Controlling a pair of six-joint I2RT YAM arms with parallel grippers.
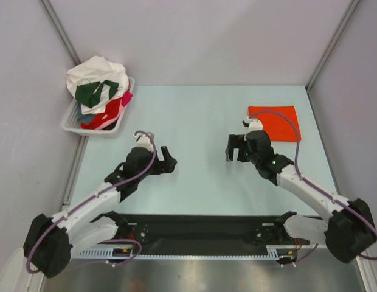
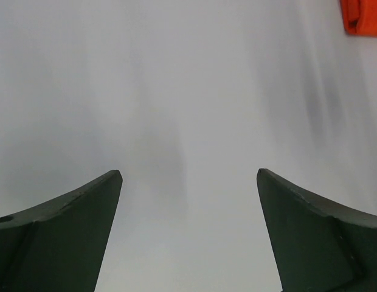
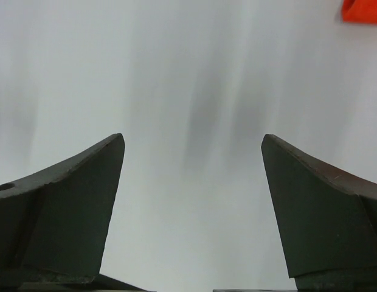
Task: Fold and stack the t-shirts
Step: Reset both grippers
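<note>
Your left hand hangs over the pale blue-green tabletop, left of centre. Its two dark fingers are spread wide with nothing between them, and its wrist view shows only bare surface in the gap. Your right hand is just as wide apart and holds nothing. It sits right of centre, near the left edge of the bright orange soft-fabric t-shirt but apart from it.

That shirt lies folded into a flat rectangle on the far right part of the tabletop. Both wrist views catch only a corner of it at their top right edge.

The other shirts are heaped unfolded in the white plastic slatted basket at the far left corner. A white t-shirt is bunched on top, with a dark green t-shirt beneath it. A red t-shirt lies lower down, and a pink t-shirt shows at the basket's right rim. Both hands are well apart from the basket.
</note>
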